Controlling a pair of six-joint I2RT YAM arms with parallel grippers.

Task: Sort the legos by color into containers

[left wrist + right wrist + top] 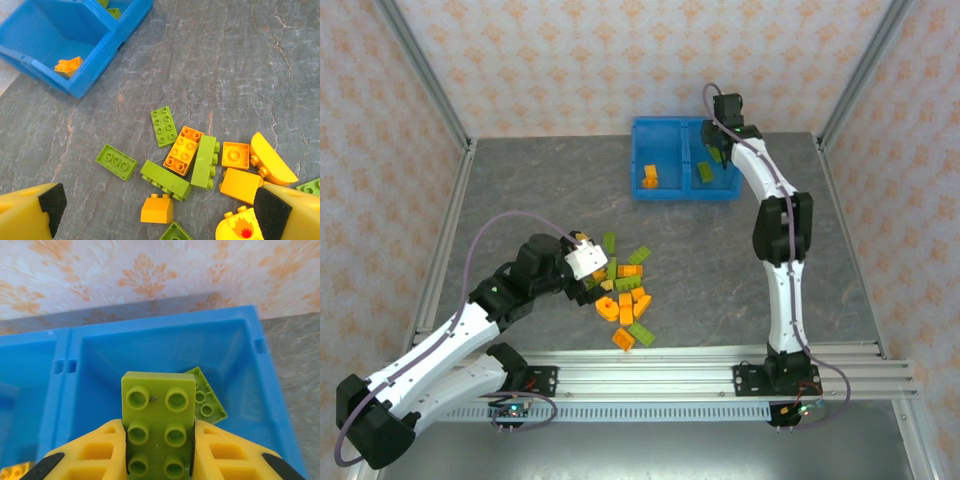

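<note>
Right hand (159,440) is clamped on an olive-green brick (159,405), poised over the right compartment (240,355) of the blue bin (640,190). A second green brick (207,395) lies inside. Two orange bricks sit in the left compartment (35,30).

Advice: let go low and centred, away from the middle wall (62,390), so the brick doesn't bounce across.

Left hand (161,207) has its fingers wide apart and holds nothing, hovering over the mixed pile (625,295) on the surface (225,60).
</note>
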